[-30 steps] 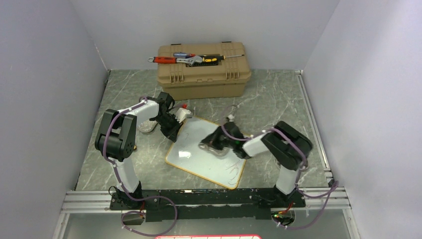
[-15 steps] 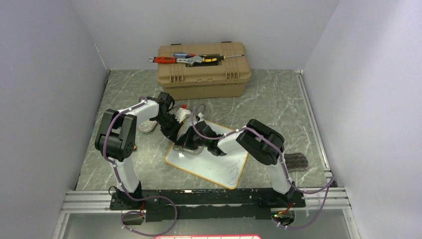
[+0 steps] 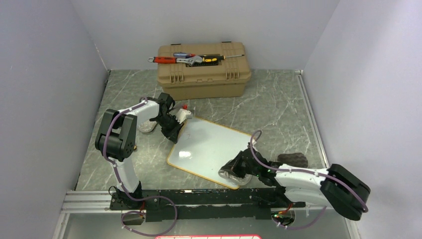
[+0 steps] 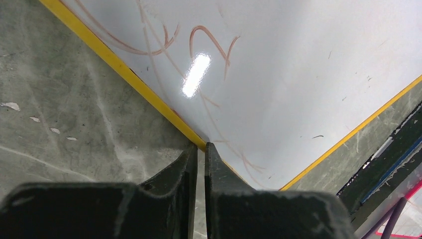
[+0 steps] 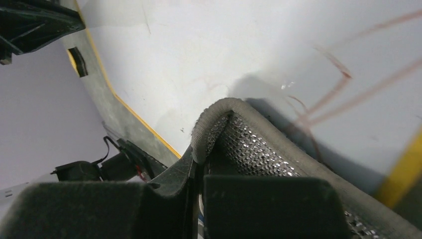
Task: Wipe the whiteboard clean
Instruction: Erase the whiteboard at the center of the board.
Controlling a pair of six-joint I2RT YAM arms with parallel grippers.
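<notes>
Since half a second ago the right arm [image 3: 303, 177] has swung off the far left part of the whiteboard [image 3: 209, 144] and back to its near right corner, with the elbow now low over the near right side of the table [image 3: 278, 104]. The left arm [image 3: 119, 134] and the board are unchanged in place. The whiteboard lies flat on the table at an angle, between the two arms and in front of the tan toolbox [image 3: 204, 79], well apart from it. The right claw [image 3: 236, 171] is closed tight on a grey cloth [image 5: 249, 144], which presses on the board surface just inside the yellow rim — reddish-brown strokes [image 5: 343, 92] run beside it. The left claw [image 4: 201, 148] sits at the board's far left edge, fingers drawn almost together with only a thin slit between them, the yellow rim pinched at the tips. More strokes show near that edge. Hand tools [image 3: 191, 59] lie on the toolbox lid. A dark pad [image 3: 293, 159] lies on the table just right of the board.
</notes>
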